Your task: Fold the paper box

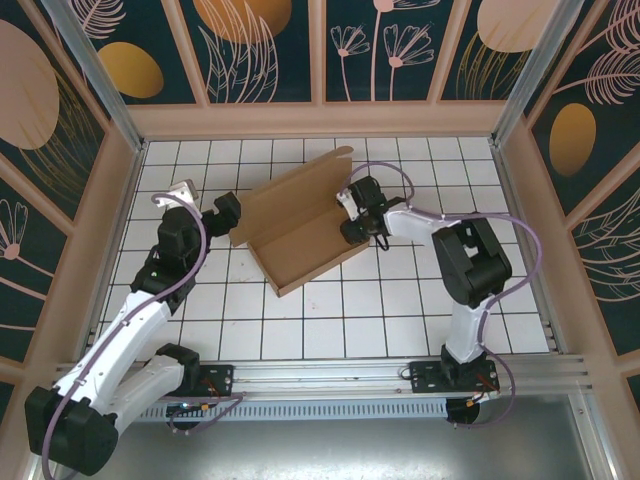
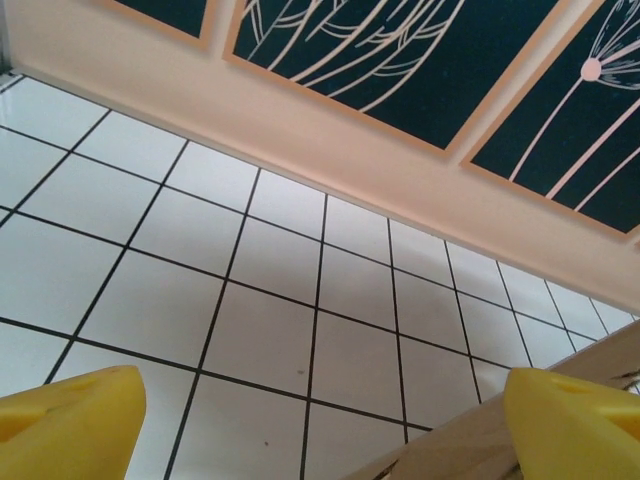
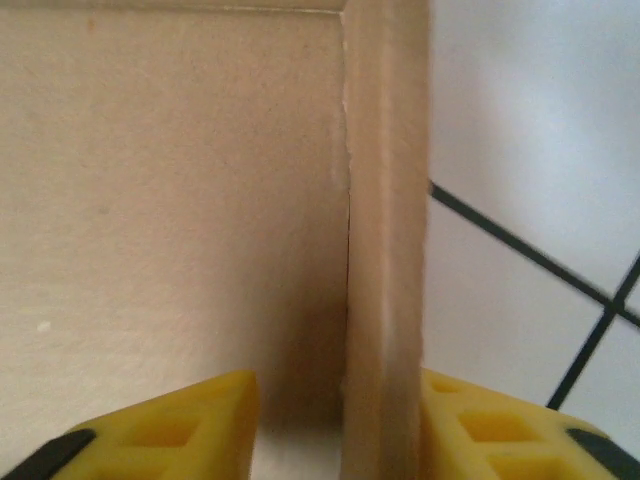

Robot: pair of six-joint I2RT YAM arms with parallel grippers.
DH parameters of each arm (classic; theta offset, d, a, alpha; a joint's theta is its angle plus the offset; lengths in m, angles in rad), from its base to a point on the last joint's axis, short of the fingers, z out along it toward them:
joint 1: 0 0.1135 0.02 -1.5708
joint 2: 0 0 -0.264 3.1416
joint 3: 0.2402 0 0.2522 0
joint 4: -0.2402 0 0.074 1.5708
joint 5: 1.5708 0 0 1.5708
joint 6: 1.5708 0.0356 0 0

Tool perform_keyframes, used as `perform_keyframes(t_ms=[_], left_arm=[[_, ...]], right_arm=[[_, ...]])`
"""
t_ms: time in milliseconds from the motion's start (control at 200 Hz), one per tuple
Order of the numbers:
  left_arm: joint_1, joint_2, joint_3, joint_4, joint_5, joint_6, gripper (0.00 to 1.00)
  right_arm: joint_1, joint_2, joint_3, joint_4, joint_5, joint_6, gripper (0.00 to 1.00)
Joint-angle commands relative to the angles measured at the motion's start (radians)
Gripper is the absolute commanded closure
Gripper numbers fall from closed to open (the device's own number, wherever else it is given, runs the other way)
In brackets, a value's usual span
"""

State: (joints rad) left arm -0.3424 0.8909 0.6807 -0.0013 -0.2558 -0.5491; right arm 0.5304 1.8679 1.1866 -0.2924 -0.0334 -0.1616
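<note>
The paper box (image 1: pixel 300 225) is brown cardboard lying on the white tiled floor, with a long panel raised along its middle and its right side folded up. My left gripper (image 1: pixel 232 215) is at the box's left edge, open wide; in the left wrist view (image 2: pixel 320 420) a cardboard edge (image 2: pixel 480 445) lies by the right finger. My right gripper (image 1: pixel 350 215) is at the box's right side. In the right wrist view (image 3: pixel 335 420) it straddles the upright side wall (image 3: pixel 385 250): the right finger (image 3: pixel 480 430) touches it, while a gap separates the left finger (image 3: pixel 180 430) from it.
Wooden walls with dark flower panels (image 1: pixel 320 110) enclose the tiled floor (image 1: pixel 320 320). An aluminium rail (image 1: pixel 380 375) with both arm bases runs along the near edge. Open tiles lie in front of the box and at the back left.
</note>
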Motion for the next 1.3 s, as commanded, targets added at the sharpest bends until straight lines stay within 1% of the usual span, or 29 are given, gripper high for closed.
perform_keyframes(t_ms=[0, 105, 250, 435, 480, 525, 550, 701, 716, 896, 1001, 1041, 1046, 1071, 1176, 1231, 1296], left_arm=[[0.001, -0.028, 0.001, -0.007, -0.053, 0.023, 0.08], [0.001, -0.036, -0.007, -0.003, -0.071, 0.028, 0.07], [0.001, -0.049, -0.008, -0.009, -0.116, 0.043, 0.07], [0.001, -0.061, -0.009, -0.013, -0.128, 0.048, 0.07], [0.0, -0.064, -0.011, -0.011, -0.129, 0.048, 0.07], [0.0, -0.064, -0.012, -0.011, -0.133, 0.048, 0.07], [0.001, -0.064, -0.013, -0.011, -0.137, 0.048, 0.07], [0.001, -0.065, -0.016, -0.005, -0.137, 0.048, 0.07], [0.0, -0.064, -0.017, -0.005, -0.137, 0.048, 0.07], [0.0, -0.052, -0.021, 0.018, -0.11, 0.049, 0.07], [0.0, -0.052, -0.029, 0.042, -0.069, 0.067, 0.06], [0.001, -0.052, -0.033, 0.054, -0.053, 0.069, 0.05], [0.001, -0.052, -0.033, 0.056, -0.051, 0.069, 0.05], [0.0, -0.051, -0.036, 0.063, -0.037, 0.069, 0.05], [0.0, -0.035, -0.043, 0.098, 0.032, 0.086, 0.03], [0.0, -0.027, -0.057, 0.126, 0.077, 0.094, 0.05], [0.0, -0.018, -0.072, 0.146, 0.069, 0.07, 0.05]], right_arm=[[-0.021, -0.015, 0.047, -0.088, -0.105, 0.09, 0.52], [-0.027, 0.05, 0.122, -0.129, -0.121, 0.092, 0.52], [-0.029, 0.126, 0.187, -0.125, -0.046, 0.086, 0.59], [-0.027, 0.193, 0.246, -0.139, 0.021, 0.083, 0.72], [-0.022, 0.198, 0.246, -0.141, 0.044, 0.085, 0.79], [-0.014, 0.195, 0.245, -0.142, 0.1, 0.086, 0.87], [-0.008, 0.192, 0.24, -0.142, 0.125, 0.088, 0.9], [0.011, 0.161, 0.2, -0.136, 0.306, 0.094, 0.92], [0.026, 0.16, 0.198, -0.139, 0.316, 0.099, 0.92], [0.025, 0.115, 0.128, -0.131, 0.337, 0.182, 0.89], [0.022, 0.065, 0.05, -0.103, 0.312, 0.231, 0.84], [0.022, 0.039, 0.013, -0.08, 0.288, 0.242, 0.81], [0.0, 0.031, 0.005, -0.073, 0.28, 0.244, 0.8], [-0.016, 0.013, -0.02, -0.054, 0.262, 0.25, 0.78], [-0.065, -0.057, -0.095, 0.015, 0.167, 0.287, 0.66], [-0.083, -0.096, -0.132, 0.062, 0.115, 0.306, 0.59], [-0.098, -0.143, -0.17, 0.113, 0.058, 0.322, 0.52]])
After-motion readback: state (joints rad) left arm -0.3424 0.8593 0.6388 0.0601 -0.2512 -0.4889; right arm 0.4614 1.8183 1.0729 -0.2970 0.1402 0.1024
